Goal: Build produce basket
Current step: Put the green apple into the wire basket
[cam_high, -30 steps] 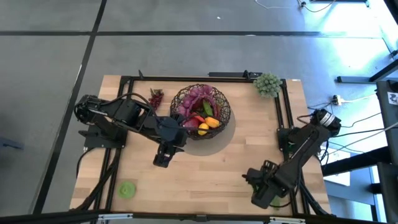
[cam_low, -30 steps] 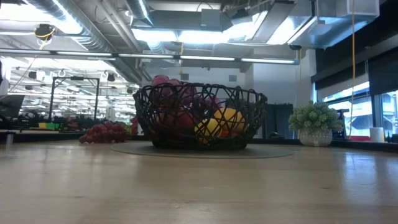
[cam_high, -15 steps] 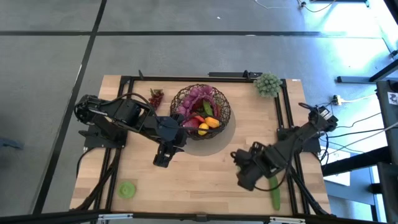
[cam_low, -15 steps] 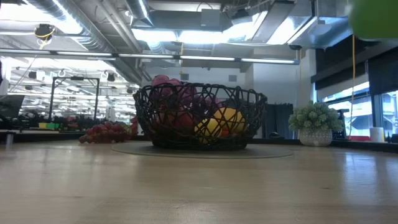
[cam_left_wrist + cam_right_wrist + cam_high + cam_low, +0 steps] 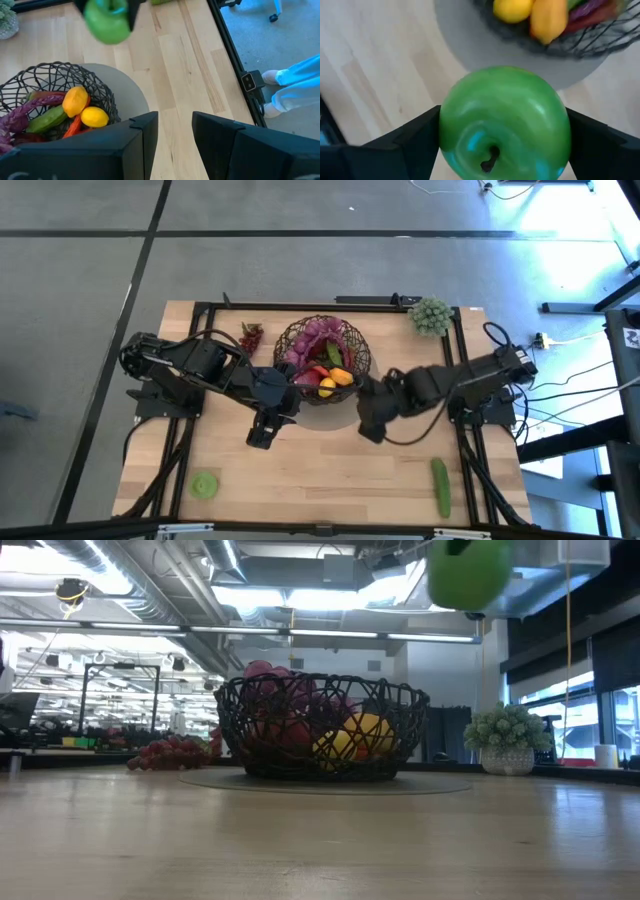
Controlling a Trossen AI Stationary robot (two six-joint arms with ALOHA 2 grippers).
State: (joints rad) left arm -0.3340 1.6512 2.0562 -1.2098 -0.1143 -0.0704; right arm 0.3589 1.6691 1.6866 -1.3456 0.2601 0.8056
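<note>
The basket (image 5: 322, 360) of dark woven wire stands on a round grey mat at the table's far middle, with purple grapes, a lemon, a red chilli and other produce inside. My right gripper (image 5: 370, 415) hovers just off the basket's near right side, shut on a green apple (image 5: 505, 120). That apple also shows high in the low view (image 5: 468, 572) and in the left wrist view (image 5: 107, 25). My left gripper (image 5: 262, 435) waits near the basket's near left side, open by a narrow gap, with nothing between its fingers. My right gripper pinches the green apple by two opposite sides (image 5: 447, 125) between its two fingers (image 5: 410, 145). The fingers come from above, pointing steeply down. The apple's stem end faces the wrist camera, and the apple hangs clear above the table.
A bunch of red grapes (image 5: 250, 337) lies left of the basket. A green cucumber (image 5: 440, 486) lies near the near right corner and a round green fruit (image 5: 205, 485) at the near left. A pale green bumpy cluster (image 5: 430, 315) stands at the far right.
My right gripper has risen and gone from the near right corner toward the basket, tipping further downward, with the green apple carried clear of the table. The cucumber it had hidden now shows on the table.
</note>
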